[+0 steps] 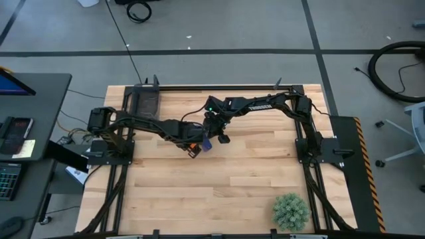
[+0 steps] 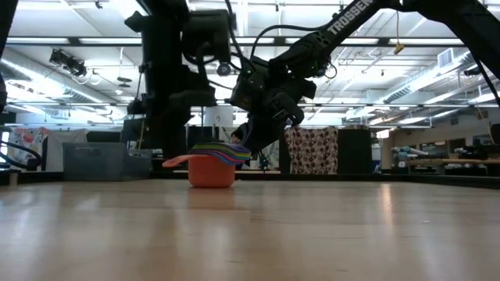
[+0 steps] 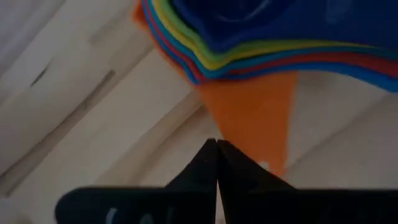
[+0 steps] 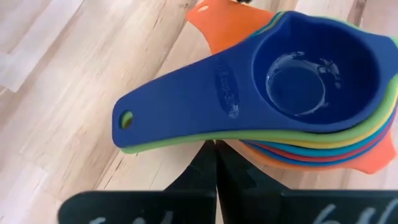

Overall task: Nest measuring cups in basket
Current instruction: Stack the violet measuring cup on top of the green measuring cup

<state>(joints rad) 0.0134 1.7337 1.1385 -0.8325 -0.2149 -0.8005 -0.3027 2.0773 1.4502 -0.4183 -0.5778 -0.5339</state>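
Observation:
The measuring cups (image 1: 202,144) stand nested in one stack (image 2: 212,165) on the bare table near its middle. The orange cup is at the bottom and the dark blue cup (image 4: 298,81) on top. The orange handle (image 2: 176,161) and the dark blue handle (image 4: 180,99) stick out on different sides. My left gripper (image 3: 216,149) is shut, its tips over the orange handle (image 3: 255,118). My right gripper (image 4: 215,148) is shut, close beside the stack under the dark blue handle. The basket (image 1: 145,101) sits at the table's far left, apart from both grippers. My left gripper's shut fingertips are right at the orange handle (image 3: 239,134), coming along it toward the cup; I cannot tell whether they touch it. My right gripper's shut fingers point slanting down at the stack's side (image 4: 261,144); I cannot tell whether they touch it.
A spiky green plant ball (image 1: 290,211) sits near the table's near right corner. Bare wood (image 1: 219,192) stretches across the near half of the table. Both arms cross the far half and meet at the stack.

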